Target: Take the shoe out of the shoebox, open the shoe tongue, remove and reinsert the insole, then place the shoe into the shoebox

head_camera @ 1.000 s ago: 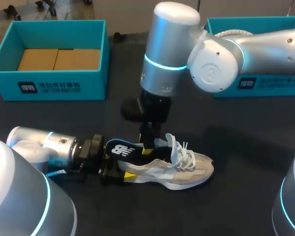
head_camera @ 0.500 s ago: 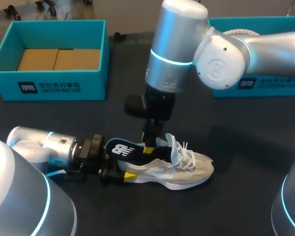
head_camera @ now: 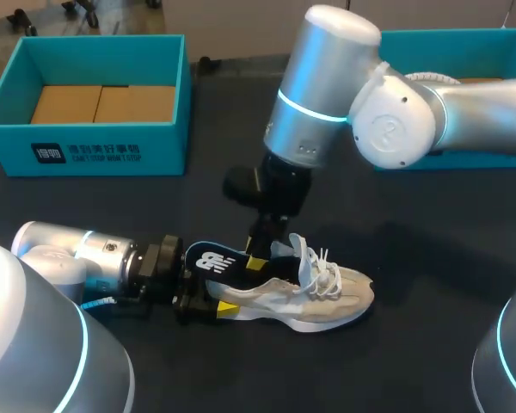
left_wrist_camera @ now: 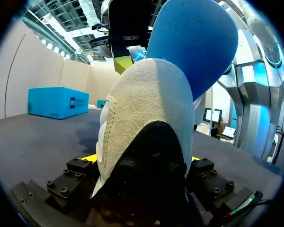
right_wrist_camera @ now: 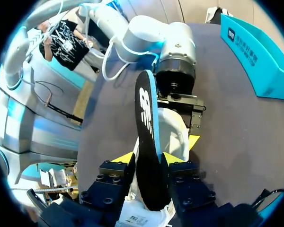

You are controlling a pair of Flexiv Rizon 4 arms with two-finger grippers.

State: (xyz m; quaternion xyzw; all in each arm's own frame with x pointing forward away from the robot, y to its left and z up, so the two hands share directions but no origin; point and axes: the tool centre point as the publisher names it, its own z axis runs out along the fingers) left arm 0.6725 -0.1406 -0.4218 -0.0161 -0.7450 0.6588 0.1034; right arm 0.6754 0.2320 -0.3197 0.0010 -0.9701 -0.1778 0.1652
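Head view with both wrist views: an insole partly drawn from a shoe held at its heel.

Nearest, the left pincer (head_camera: 211, 297) is clamped from two sides on the heel of the pale shoe (head_camera: 327, 297), which rests upright on the dark surface (head_camera: 430, 284) with its toe toward the right arm's side. Over the heel, the black, blue-backed insole (head_camera: 213, 261) stands partly out of the shoe's opening. The right pincer (head_camera: 256, 258), coming down from above, pinches it on both faces. Farthest back stand the left shoebox (head_camera: 112, 155) and the right shoebox (head_camera: 464, 36), both well apart from the shoe. Probable hazards: the insole's hidden fore end may catch inside the shoe, so the insole bends or slips from the pinch. A skewed pull could also twist the shoe out of the heel clamp.
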